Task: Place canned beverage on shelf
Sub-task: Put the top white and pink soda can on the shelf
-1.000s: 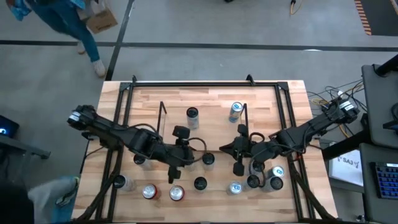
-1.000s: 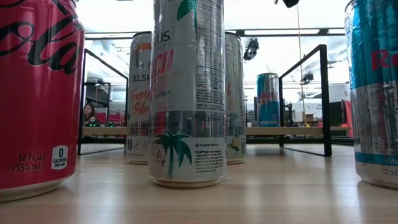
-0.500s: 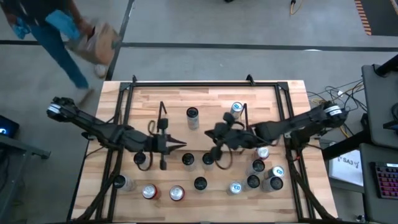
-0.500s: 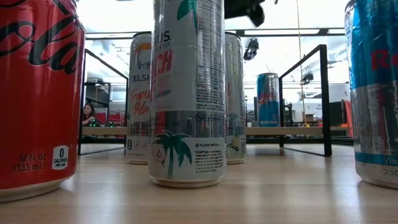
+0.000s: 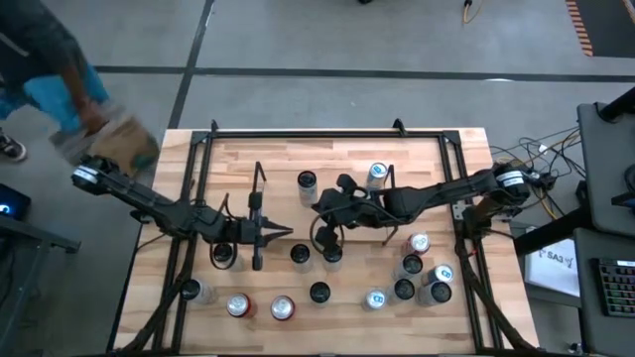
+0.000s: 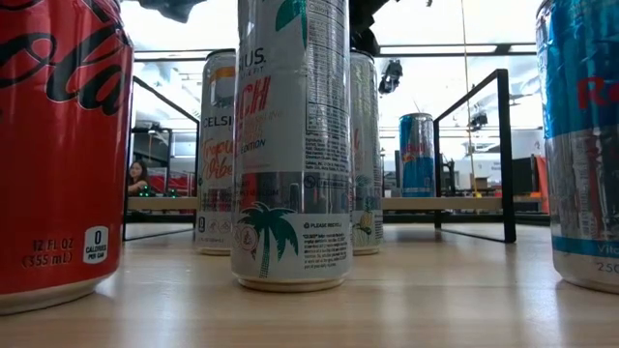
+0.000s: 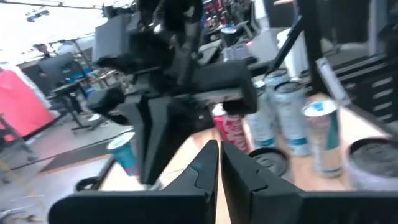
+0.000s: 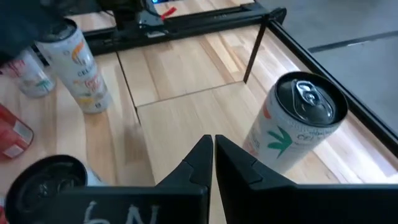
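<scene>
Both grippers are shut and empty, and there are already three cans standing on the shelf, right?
Not three: the high view shows two cans on the shelf, a dark-topped can and a blue can. The left gripper and right gripper are indeed shut and empty.

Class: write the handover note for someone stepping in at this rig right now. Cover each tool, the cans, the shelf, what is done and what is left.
Left tool: shut, empty, over the table's left-middle.
Right tool: shut, empty, at the shelf beside a white can.
Done: two cans on the shelf, that white can and a blue can.
Left: about a dozen cans stand on the table in front, including a red can.
</scene>
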Controlling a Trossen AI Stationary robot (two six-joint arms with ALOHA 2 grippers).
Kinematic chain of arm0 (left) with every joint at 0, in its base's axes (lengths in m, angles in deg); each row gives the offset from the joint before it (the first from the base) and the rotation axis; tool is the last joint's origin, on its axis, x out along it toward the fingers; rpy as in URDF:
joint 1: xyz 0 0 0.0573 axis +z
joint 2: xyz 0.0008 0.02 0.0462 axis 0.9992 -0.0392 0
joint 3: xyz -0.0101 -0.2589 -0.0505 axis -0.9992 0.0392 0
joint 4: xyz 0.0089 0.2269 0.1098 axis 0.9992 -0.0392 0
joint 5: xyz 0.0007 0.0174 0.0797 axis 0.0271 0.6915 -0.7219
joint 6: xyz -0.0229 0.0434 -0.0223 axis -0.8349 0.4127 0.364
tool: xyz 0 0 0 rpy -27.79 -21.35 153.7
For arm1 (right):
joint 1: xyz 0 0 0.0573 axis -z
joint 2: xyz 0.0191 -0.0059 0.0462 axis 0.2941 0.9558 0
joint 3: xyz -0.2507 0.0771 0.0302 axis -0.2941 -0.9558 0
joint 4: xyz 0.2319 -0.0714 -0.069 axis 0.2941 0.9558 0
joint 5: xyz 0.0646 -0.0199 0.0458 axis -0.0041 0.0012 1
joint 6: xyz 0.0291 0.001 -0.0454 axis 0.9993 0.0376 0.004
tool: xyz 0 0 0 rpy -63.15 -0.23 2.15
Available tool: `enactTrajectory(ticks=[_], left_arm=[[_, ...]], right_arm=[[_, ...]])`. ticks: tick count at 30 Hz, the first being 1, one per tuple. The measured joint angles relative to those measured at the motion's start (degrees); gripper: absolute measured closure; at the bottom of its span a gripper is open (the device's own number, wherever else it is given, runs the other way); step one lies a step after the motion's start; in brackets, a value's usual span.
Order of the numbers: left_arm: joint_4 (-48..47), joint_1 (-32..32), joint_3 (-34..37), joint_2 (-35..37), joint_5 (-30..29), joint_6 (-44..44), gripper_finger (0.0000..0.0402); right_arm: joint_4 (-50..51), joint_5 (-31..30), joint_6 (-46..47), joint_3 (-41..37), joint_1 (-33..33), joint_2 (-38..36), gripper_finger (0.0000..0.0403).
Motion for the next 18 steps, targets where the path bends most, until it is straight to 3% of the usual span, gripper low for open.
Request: enactTrajectory(ticks=[9,18], left_arm=[[-2.6,0.3,-0.7,0.7,0.6,1.0,0.0402],[-4.8,0.3,-0.8,0.9,0.4,1.1,0.0402]], right_arm=[[0.1,-0.3,2.5,-0.2,0.3,-0.1,0.0394],[0.2,-4.9,4.1,-0.3,2.0,2.5,0.0394]])
